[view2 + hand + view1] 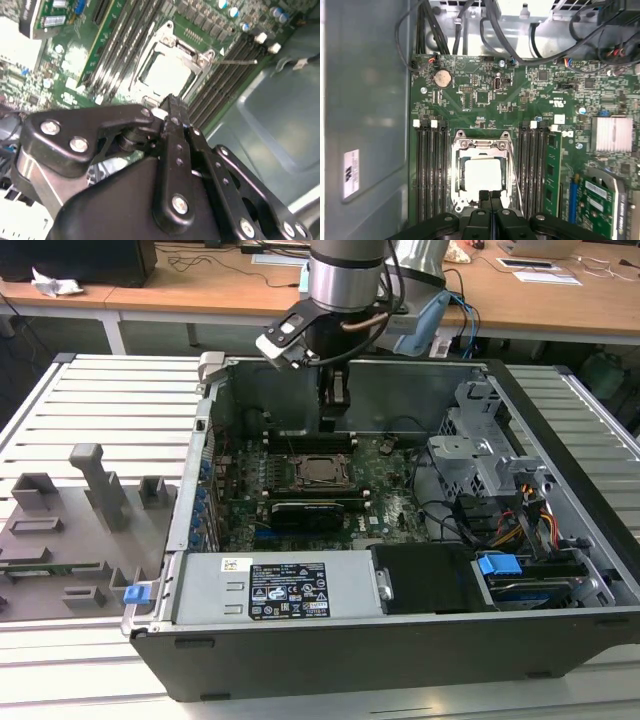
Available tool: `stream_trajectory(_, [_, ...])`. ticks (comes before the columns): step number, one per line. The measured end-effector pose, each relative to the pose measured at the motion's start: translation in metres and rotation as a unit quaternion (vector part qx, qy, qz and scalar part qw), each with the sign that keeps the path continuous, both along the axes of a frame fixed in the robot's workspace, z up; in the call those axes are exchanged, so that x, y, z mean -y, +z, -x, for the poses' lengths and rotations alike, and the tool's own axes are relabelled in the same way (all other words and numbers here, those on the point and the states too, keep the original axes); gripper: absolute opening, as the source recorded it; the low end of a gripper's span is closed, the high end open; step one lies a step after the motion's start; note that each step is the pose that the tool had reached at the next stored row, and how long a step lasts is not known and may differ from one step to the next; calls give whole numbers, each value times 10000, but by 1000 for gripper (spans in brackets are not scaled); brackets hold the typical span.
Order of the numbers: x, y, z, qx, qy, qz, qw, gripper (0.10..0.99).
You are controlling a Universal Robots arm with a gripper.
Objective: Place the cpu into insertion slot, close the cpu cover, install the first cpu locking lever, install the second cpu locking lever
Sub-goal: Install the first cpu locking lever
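— That black claw (488, 196) is right up close. Its fingers are pressed together with nothing between them, and the tips sit at one edge of the socket.

— So it isn't carrying the cpu (481, 176)?

— No, the chip's already seated in the insertion slot (461, 136) on the green motherboard (485, 90). It's a pale, flat square lying level. The cpu cover (507, 167) looks to be down over it, with the chip showing through its window.

— And the levers?

— In the second wrist view one thin wire lever (237, 62) sticks out sideways over the memory slots (225, 80), so I'd say it isn't latched. I can't make out the other one. So two steps look done, and the locking is left.

— Where's all this?

— Inside the open computer case (300, 640) on the slatted bench (110, 390).
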State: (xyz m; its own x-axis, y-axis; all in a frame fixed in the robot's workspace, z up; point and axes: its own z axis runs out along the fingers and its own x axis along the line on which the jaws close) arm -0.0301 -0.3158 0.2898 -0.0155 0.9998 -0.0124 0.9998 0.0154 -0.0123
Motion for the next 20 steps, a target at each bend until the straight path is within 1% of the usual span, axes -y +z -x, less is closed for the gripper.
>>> stream_trajectory(2, [0, 1, 0, 1, 8, 1, 10000, 106])
stream_trajectory(3, [0, 1, 0, 1, 54, 2, 10000, 106])
stream_trajectory(6, [0, 2, 0, 1, 313, 3, 9995, 106])
stream_trajectory(10, [0, 2, 0, 1, 653, 3, 9979, 106])
stream_trajectory(16, [0, 2, 0, 1, 911, 3, 9958, 106])
stream_trajectory(19, [0, 2, 0, 1, 1110, 3, 9938, 106])
stream_trajectory(20, [0, 2, 0, 1, 1211, 3, 9926, 106])
